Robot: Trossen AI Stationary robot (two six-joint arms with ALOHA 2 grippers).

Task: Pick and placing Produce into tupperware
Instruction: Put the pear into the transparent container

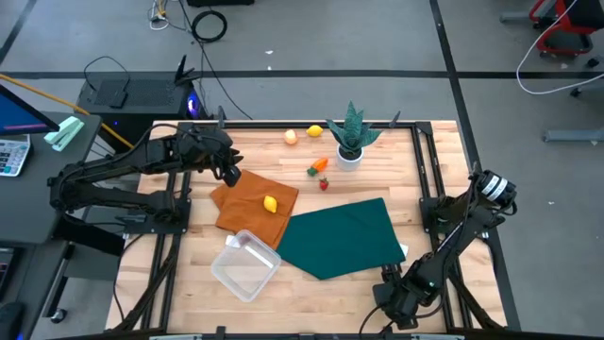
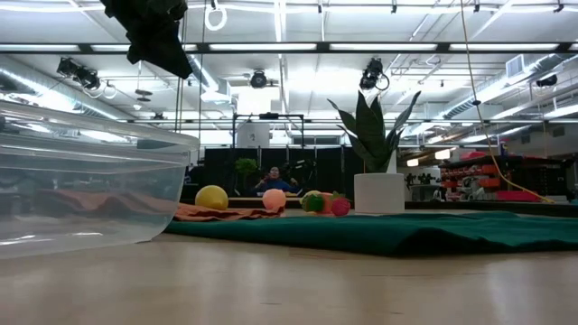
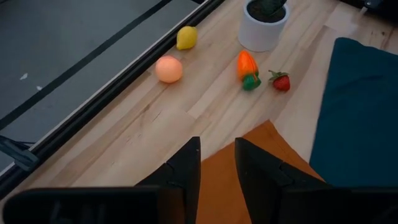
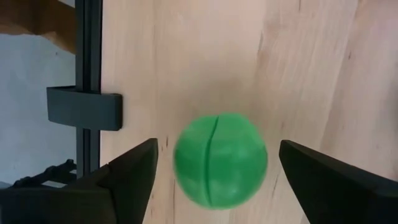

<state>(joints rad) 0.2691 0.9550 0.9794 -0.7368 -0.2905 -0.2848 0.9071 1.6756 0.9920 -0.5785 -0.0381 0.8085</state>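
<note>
Right gripper [image 4: 211, 180] fingers stand wide apart around a green ball [image 4: 220, 159] at the tabletop's [image 1: 311, 293] near right corner, not clamped on it. Round produce there could roll off the close edge if a finger nudges it while closing. Left gripper [image 1: 229, 174], nearly closed and holding nothing, hovers over the orange cloth's [image 1: 247, 203] far corner. Clear tupperware [image 1: 245, 264] sits empty near the front edge, with the green cloth [image 1: 344, 236] between it and the ball; bare wood leaves room.
</note>
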